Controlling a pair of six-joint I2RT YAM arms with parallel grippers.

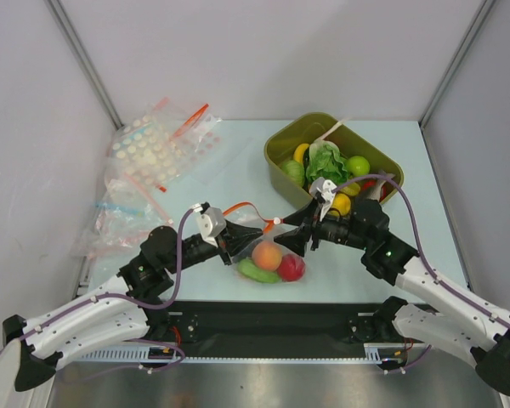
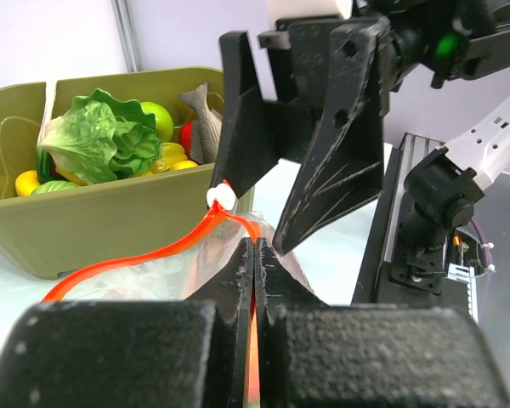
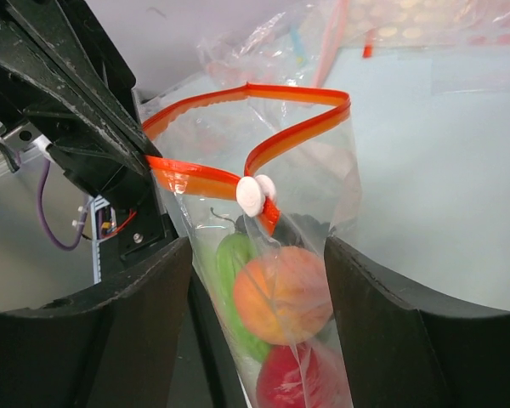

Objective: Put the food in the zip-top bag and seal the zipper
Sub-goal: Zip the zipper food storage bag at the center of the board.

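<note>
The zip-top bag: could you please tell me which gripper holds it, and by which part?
The left gripper clamps the zip-top bag partway along one side of its zipper. The right gripper is open, straddling the bag, gripping nothing.

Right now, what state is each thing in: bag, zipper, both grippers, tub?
zip-top bag: held upright, four foods inside.
zipper: mostly unsealed, mouth gaping.
left gripper: shut on the zipper.
right gripper: open, straddling the zip-top bag.
tub: holds more toy food.

Near the olive-green tub (image 2: 110, 225), the clear zip-top bag (image 3: 323, 178) had a red-orange zipper (image 3: 263, 89); the food (image 3: 280, 293) inside was peach-orange, green, red and dark. Its slider (image 3: 253, 194) was white.
</note>
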